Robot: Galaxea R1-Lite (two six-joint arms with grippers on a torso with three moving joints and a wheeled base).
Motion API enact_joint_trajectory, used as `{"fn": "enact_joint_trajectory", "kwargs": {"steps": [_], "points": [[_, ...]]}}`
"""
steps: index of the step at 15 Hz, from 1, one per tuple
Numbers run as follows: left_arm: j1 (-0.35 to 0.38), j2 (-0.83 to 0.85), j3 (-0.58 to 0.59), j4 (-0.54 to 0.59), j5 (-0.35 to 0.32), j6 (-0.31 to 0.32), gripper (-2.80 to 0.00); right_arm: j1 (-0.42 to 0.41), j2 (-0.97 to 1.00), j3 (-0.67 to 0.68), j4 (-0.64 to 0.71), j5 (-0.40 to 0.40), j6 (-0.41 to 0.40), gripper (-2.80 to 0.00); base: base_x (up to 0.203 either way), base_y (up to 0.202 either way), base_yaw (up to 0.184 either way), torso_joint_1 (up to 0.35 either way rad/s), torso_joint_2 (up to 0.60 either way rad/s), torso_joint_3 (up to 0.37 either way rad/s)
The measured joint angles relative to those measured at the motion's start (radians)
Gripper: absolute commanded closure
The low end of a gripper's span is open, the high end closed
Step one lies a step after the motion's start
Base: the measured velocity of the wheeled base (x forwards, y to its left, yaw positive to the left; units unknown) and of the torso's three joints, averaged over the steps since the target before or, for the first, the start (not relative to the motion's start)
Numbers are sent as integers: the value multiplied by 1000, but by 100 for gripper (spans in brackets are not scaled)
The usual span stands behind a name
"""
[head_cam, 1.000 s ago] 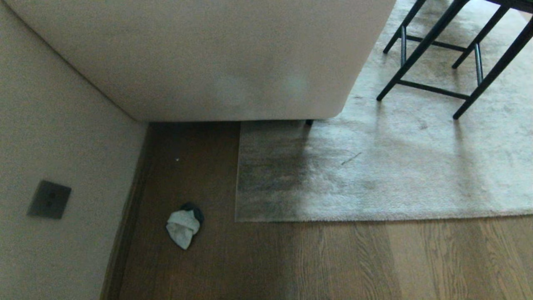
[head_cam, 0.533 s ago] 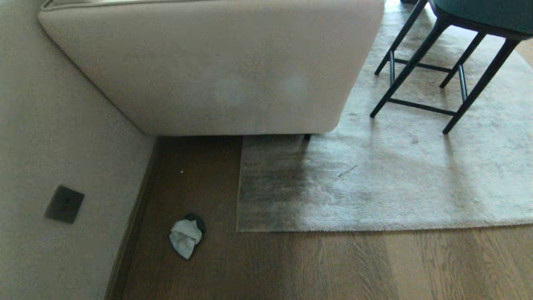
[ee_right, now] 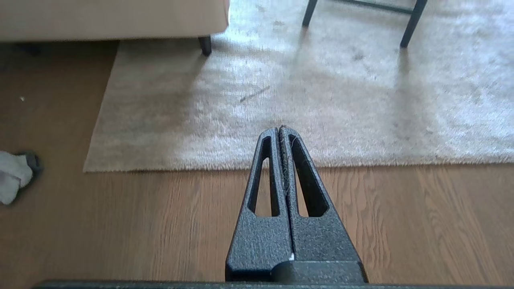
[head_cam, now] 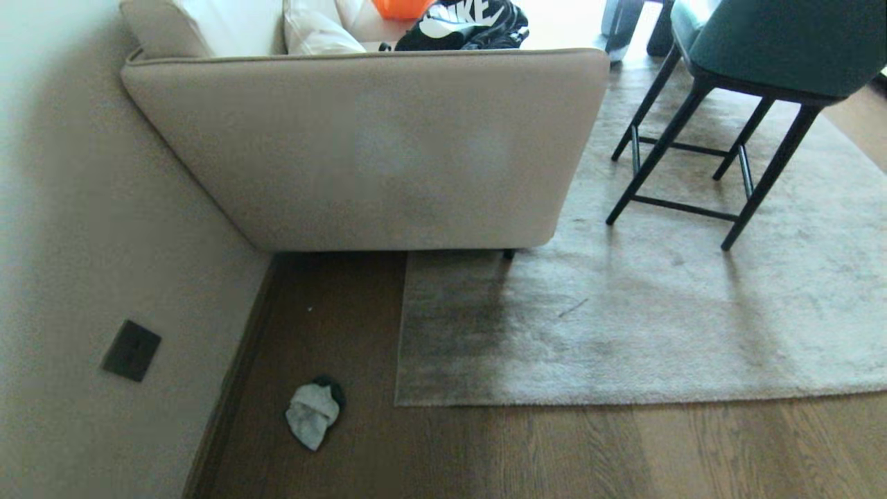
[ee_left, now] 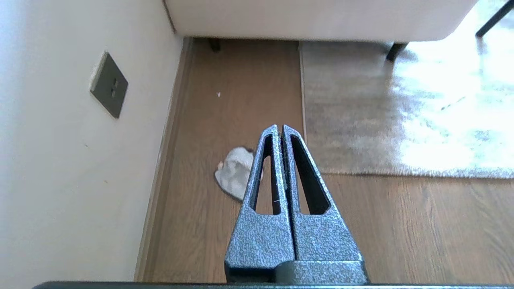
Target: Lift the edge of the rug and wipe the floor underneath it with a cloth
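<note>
The pale grey-beige rug lies flat, and its rug edge (head_cam: 554, 402) runs along the wooden floor (head_cam: 540, 450) to a corner near the sofa. A small whitish cloth (head_cam: 312, 414) lies crumpled on the floor near the wall, left of the rug corner. Neither arm shows in the head view. My left gripper (ee_left: 280, 127) hangs shut and empty above the floor, with the cloth (ee_left: 235, 172) just beyond its tips. Above the floor near the rug edge (ee_right: 200, 167), my right gripper (ee_right: 279, 129) is shut and empty; the cloth (ee_right: 14, 174) lies far off to its side.
A beige sofa (head_cam: 388, 152) stands over the rug's far corner, against the wall (head_cam: 90, 242) on the left, which carries a dark socket plate (head_cam: 131, 350). A green chair on black legs (head_cam: 693, 166) stands on the rug at the back right.
The head view has tilted upward: the whole scene has slid down the picture, and the sofa top, cushions and chair seat have come into view. Cloth and rug lie as before.
</note>
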Motion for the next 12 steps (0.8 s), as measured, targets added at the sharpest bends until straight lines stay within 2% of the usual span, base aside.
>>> {"fn": "enact_joint_trajectory", "kwargs": {"steps": [12], "points": [[0, 0, 0, 0, 0, -7, 0, 0, 0, 0, 0, 0, 0, 0, 0, 0, 0, 3, 0, 202]]}}
